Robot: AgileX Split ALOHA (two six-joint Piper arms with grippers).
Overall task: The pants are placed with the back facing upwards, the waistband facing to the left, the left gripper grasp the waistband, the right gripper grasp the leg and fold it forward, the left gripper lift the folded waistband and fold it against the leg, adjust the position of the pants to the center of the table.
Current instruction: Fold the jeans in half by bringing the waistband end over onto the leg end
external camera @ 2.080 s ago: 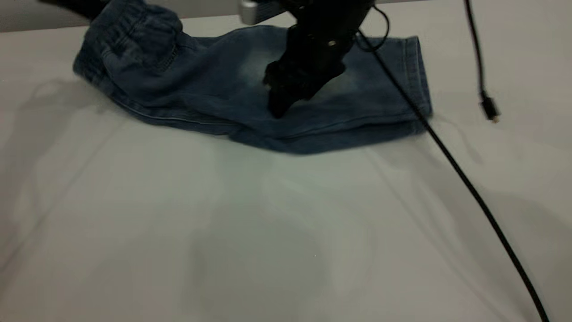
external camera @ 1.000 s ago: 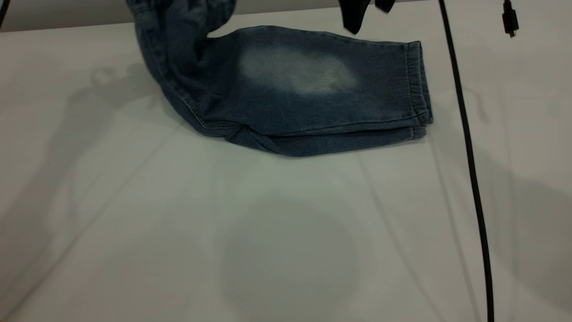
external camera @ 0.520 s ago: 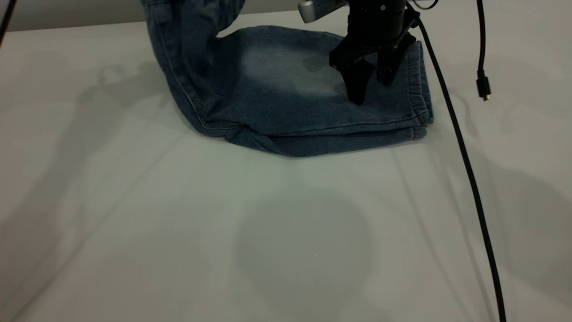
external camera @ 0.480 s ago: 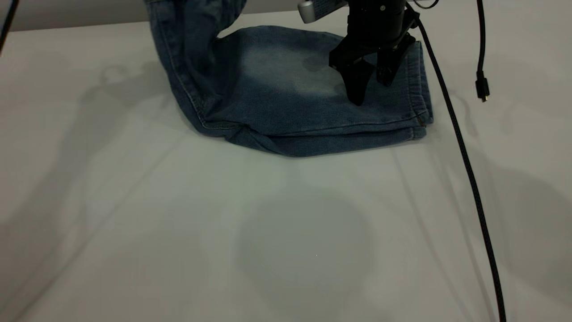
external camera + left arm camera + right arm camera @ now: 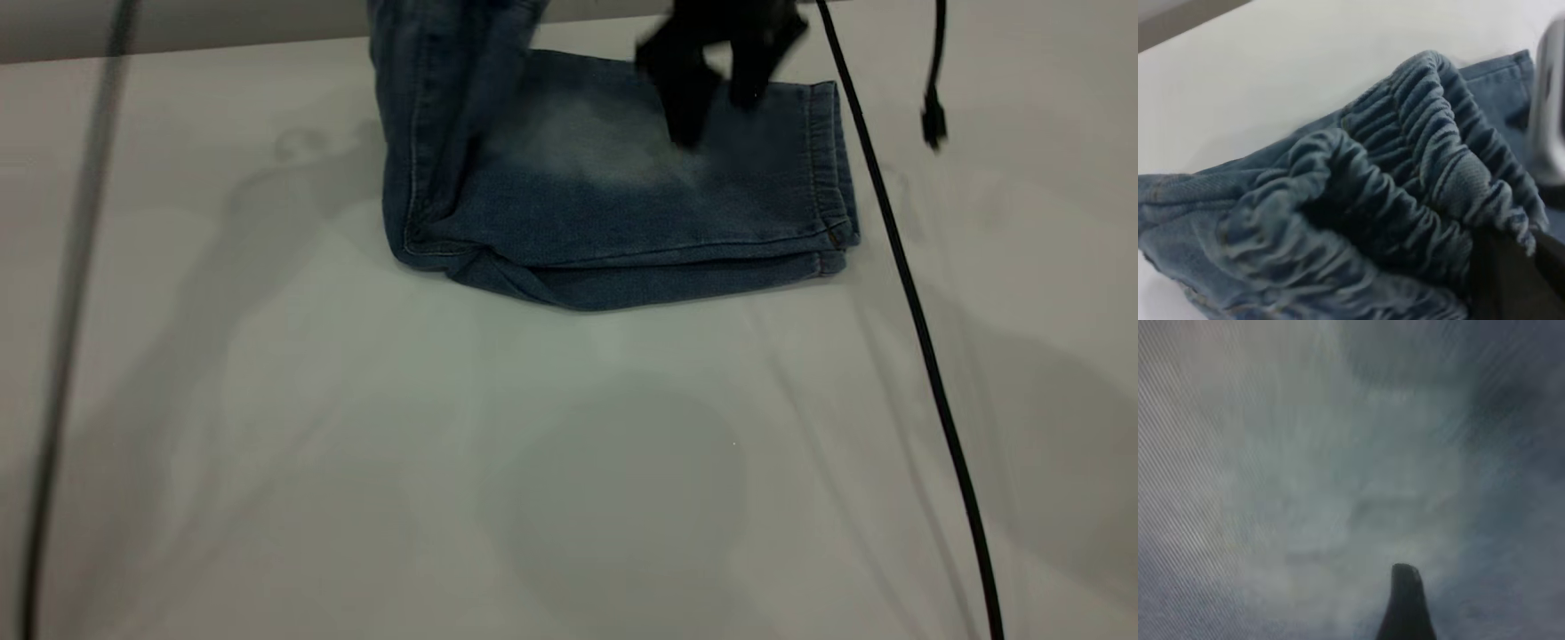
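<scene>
- Since half a second ago, your raised waistband (image 5: 449, 53) has swung farther right over the leg (image 5: 622, 178).
- Your right gripper (image 5: 711, 116) has lifted; it hangs above the faded patch, fingers apart.
- Your left gripper (image 5: 1511, 277) pinches the gathered waistband, out of the exterior view.
- The pants (image 5: 613, 204) lie at the table's (image 5: 356, 444) far edge.
</scene>
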